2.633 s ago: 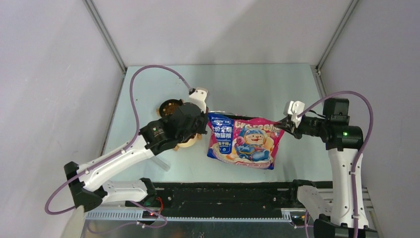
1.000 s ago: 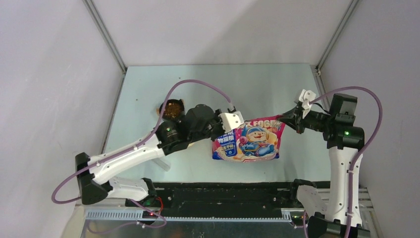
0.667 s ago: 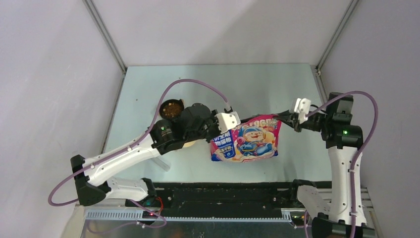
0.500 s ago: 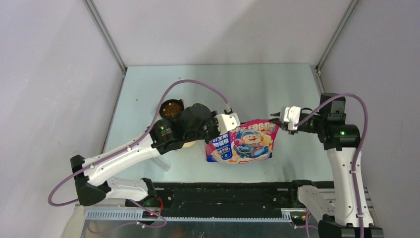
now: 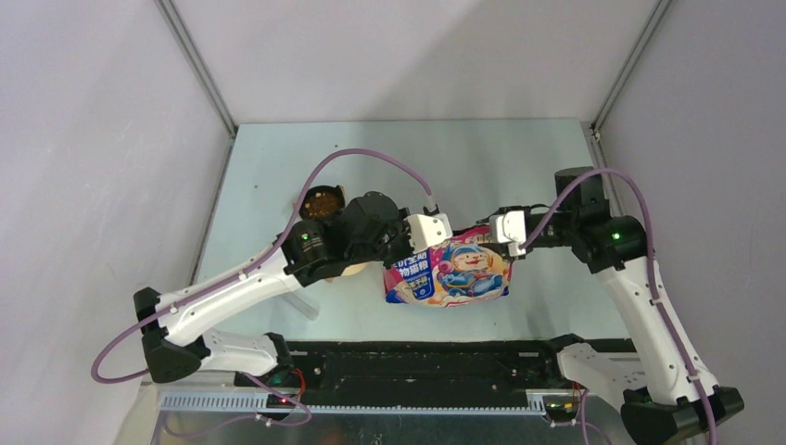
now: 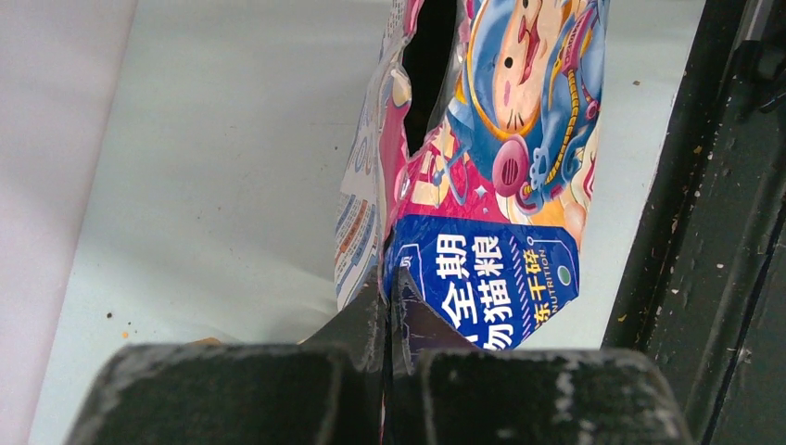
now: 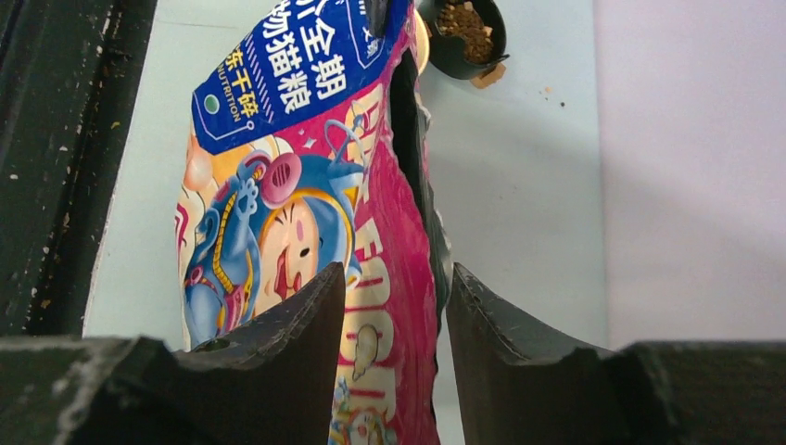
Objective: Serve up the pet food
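Swung inward, the right jaws now stand parted astride the open rim of a glossy blue-and-pink cartoon-cat bag [image 5: 450, 273]; left jaws clamp its other end. Brown kibble [image 5: 322, 202] fills a black bowl [image 5: 304, 198] toward the surface's [image 5: 278, 158] left edge.

**Dark bag mouth, half-covered bowl**
From above, the left arm [image 5: 366, 227] covers the 4 o'clock side of the black bowl [image 5: 305, 203], so only part of the pet food [image 5: 324, 202] shows. The slit of the cat-print bag [image 5: 450, 273] is black inside, and its contents cannot be told. The left tool [image 6: 389, 306] hides the pinched bag corner. The right wrist view's 6 o'clock edge cuts the bag off.
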`<move>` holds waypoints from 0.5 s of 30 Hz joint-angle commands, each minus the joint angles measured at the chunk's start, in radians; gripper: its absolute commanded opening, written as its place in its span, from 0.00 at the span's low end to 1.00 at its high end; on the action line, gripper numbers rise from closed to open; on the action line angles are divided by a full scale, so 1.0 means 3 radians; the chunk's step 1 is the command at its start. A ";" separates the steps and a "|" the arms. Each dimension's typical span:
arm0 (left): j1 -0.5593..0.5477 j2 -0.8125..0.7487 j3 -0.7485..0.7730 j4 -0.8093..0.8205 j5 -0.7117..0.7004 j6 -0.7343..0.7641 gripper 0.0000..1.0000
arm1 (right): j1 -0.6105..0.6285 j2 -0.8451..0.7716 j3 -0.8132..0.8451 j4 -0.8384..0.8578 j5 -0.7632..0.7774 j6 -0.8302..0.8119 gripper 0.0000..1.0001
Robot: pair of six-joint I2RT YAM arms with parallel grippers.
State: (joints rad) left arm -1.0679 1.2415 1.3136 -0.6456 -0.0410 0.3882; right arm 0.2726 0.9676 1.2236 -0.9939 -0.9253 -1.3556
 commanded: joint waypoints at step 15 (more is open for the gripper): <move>-0.0020 -0.0337 0.0061 0.0420 -0.0219 0.0074 0.00 | 0.0579 0.0158 0.0171 0.0363 0.0875 0.0481 0.00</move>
State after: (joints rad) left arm -1.0698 1.2362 1.3067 -0.6365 -0.0525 0.3935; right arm 0.4458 1.0283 1.2251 -0.9062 -0.7544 -1.2430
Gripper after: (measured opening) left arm 0.008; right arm 0.011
